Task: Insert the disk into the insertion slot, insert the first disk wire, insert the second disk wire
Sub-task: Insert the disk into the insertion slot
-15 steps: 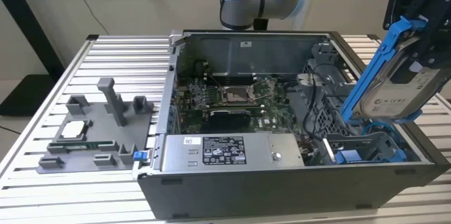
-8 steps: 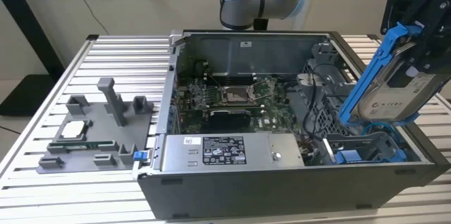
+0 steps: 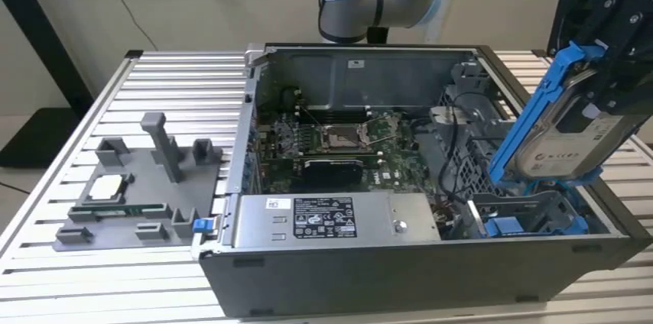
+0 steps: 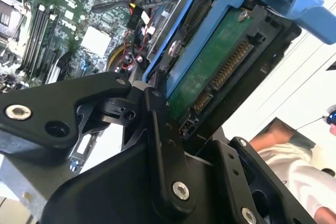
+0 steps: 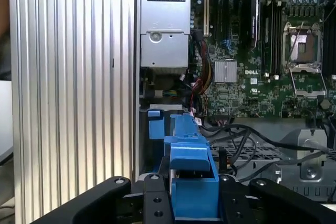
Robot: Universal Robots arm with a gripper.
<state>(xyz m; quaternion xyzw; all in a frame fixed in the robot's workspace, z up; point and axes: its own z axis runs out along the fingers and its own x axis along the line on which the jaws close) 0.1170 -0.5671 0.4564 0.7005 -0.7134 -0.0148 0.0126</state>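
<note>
Fingers (image 4: 165, 140): clenched on disk (image 3: 559, 150), gripping blue carrier (image 5: 191, 182). Disk position: upright, raised above insertion slot (image 3: 533, 223) at exterior view's right corner of computer case (image 3: 408, 278). Advice, as judgement: square carrier to slot rails, lower evenly, steer clear of loose cables (image 5: 247, 132) beside slot. Count: one disk, one carrier, one case, one power-supply box (image 3: 326, 218). Cables: too tangled to count.

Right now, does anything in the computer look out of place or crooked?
Only the disk: it is not seated yet. The hand grips it by its blue frame, upright over the open case, at the exterior view's right.
</note>
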